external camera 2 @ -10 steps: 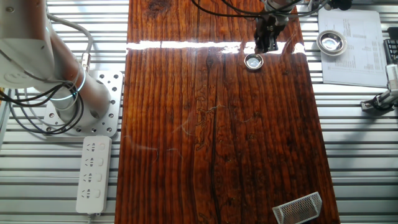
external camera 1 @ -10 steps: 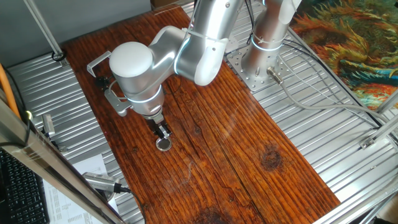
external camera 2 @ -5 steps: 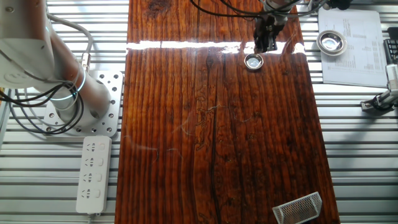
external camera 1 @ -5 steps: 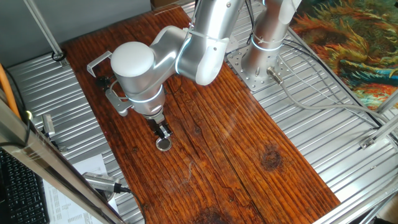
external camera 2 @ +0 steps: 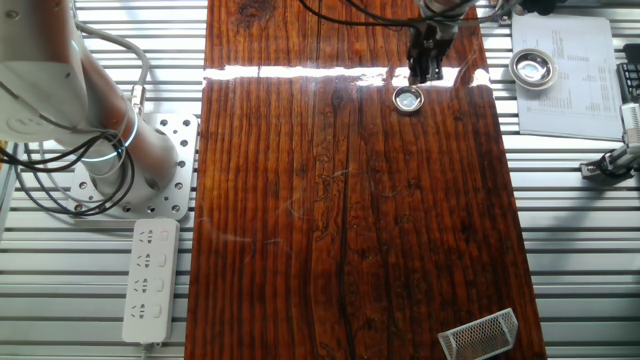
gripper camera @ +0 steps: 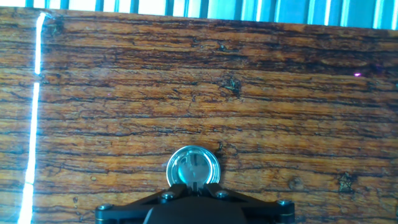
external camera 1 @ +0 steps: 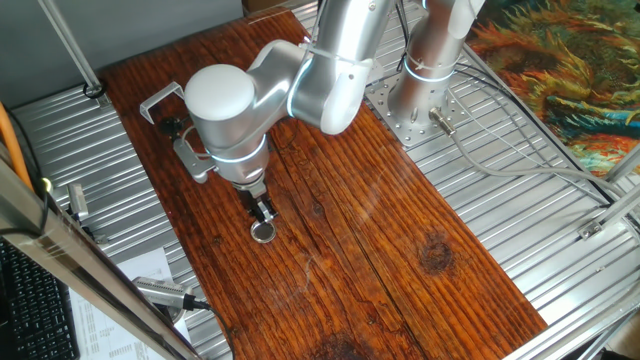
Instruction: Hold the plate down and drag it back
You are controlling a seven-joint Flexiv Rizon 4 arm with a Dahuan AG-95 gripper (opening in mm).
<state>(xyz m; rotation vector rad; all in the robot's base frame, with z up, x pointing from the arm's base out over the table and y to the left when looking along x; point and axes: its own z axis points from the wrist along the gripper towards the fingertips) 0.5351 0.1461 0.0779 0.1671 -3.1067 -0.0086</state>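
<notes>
The plate (external camera 1: 263, 232) is a small round metal disc with a shiny rim, lying flat on the dark wooden board (external camera 1: 380, 250). In the other fixed view the plate (external camera 2: 407, 98) lies near the board's far edge, just below a glare stripe. My gripper (external camera 1: 262, 212) points down at the plate's rim, its two black fingers pressed together with nothing between them. In the hand view the plate (gripper camera: 193, 167) sits at the bottom centre, and my gripper (gripper camera: 194, 185) covers its near edge. Whether the tips press on the plate cannot be told.
A grey U-shaped bracket (external camera 1: 160, 100) stands at the board's far left corner. A second small metal dish (external camera 2: 532, 67) rests on paper beside the board. A wire mesh piece (external camera 2: 480, 335) lies at one board corner. The arm's base (external camera 1: 415, 110) and a power strip (external camera 2: 148, 278) flank the board.
The arm's wrist housing has shifted slightly to the right. The gripper tip and the plate stay where they were.
</notes>
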